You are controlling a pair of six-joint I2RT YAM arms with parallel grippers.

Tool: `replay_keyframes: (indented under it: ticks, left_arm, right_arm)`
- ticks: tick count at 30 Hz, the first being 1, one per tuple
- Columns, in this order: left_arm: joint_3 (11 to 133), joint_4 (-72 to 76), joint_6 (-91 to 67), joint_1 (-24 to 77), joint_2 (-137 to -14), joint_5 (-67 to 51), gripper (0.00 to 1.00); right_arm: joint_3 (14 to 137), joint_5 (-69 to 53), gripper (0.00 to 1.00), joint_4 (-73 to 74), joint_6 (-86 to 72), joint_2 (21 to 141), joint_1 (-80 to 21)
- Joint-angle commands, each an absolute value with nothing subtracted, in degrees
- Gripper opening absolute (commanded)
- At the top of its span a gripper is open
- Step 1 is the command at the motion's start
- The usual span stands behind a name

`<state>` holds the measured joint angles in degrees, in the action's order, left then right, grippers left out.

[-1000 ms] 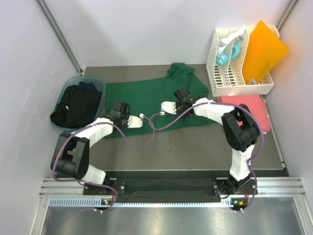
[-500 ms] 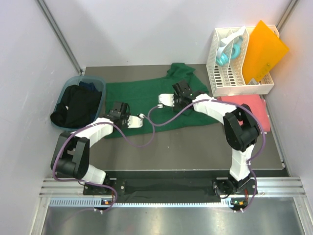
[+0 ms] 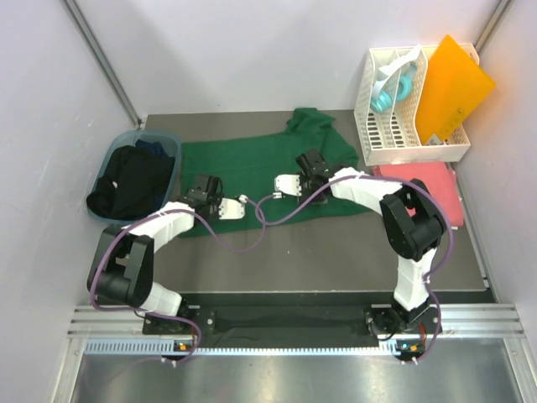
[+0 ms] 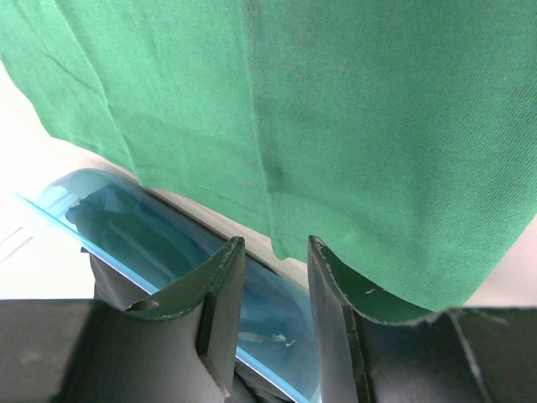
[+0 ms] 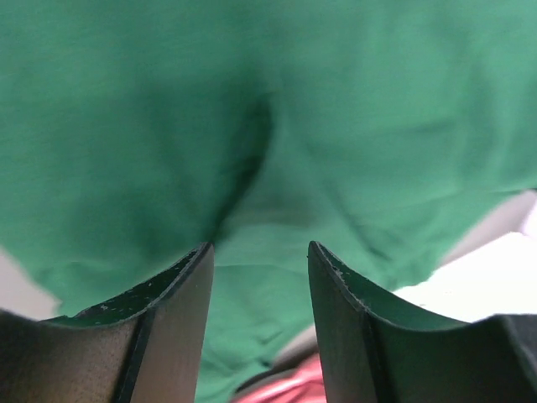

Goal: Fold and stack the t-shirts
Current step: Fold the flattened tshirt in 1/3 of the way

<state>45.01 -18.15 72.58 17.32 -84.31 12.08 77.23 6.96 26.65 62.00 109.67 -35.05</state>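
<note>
A dark green t-shirt (image 3: pixel 252 164) lies spread flat on the table, with one sleeve bunched at the back (image 3: pixel 312 124). My left gripper (image 3: pixel 199 186) is open low over the shirt's front left hem; in the left wrist view (image 4: pixel 275 245) the hem corner (image 4: pixel 285 248) hangs just past the fingertips, with nothing between the jaws. My right gripper (image 3: pixel 316 162) is open over the shirt's right part; the right wrist view (image 5: pixel 260 248) shows wrinkled green cloth (image 5: pixel 252 126) beyond the tips. A folded coral pink t-shirt (image 3: pixel 426 186) lies at the right. Dark t-shirts (image 3: pixel 134 178) fill the bin.
A blue bin (image 3: pixel 168 143) stands at the left edge of the table, close to my left gripper; its rim also shows in the left wrist view (image 4: pixel 109 227). A white slotted rack (image 3: pixel 394 134) with an orange plastic sheet (image 3: pixel 453 84) stands at the back right.
My right gripper went up-left over the green shirt half a second ago and has come back down-right to about where it was. The left arm has not moved.
</note>
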Motion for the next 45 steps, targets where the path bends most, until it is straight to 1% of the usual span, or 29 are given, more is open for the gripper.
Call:
replay_keyframes:
  ticks: [1,16,18,22,23,24,25,26,41,44,45]
  left_arm:
    - [46.2,-17.3,72.5,17.6,-83.8,12.0,0.41]
    - [47.3,-17.3,72.4,17.9,-84.6,12.0,0.41]
    - [47.1,-17.3,72.4,17.9,-84.6,12.0,0.41]
    - [46.9,-17.3,72.2,17.8,-84.4,12.0,0.41]
    - [46.9,-17.1,72.3,17.8,-84.3,12.0,0.41]
    - [46.8,-17.1,72.4,17.8,-84.3,12.0,0.41]
    - [46.8,-17.1,72.4,17.8,-84.2,12.0,0.41]
    - [46.8,-17.1,72.4,17.8,-84.2,12.0,0.41]
    - [46.5,-17.4,72.2,17.9,-83.4,12.2,0.41]
    - [46.2,-17.4,72.6,17.9,-83.0,12.4,0.41]
    - [46.3,-17.4,72.6,17.8,-83.0,12.4,0.41]
  right_arm:
    - [75.4,4.9,0.49,26.3,58.2,105.1,-36.1]
    - [73.4,6.9,0.43,21.5,57.0,108.2,-35.9]
    - [73.4,6.9,0.38,21.3,57.0,108.5,-35.9]
    - [73.7,7.4,0.22,20.8,57.2,108.8,-35.9]
    - [73.8,7.6,0.15,20.6,57.3,109.0,-35.9]
    - [73.9,7.7,0.11,20.6,57.4,109.0,-35.9]
    - [74.2,8.0,0.03,20.7,57.6,108.9,-35.9]
    - [74.4,8.1,0.0,20.6,57.8,108.9,-35.8]
    - [77.0,8.1,0.0,21.0,59.9,108.5,-35.6]
    - [79.4,8.4,0.0,23.5,60.3,109.3,-35.6]
    - [80.3,8.4,0.06,24.8,60.0,109.6,-35.7]
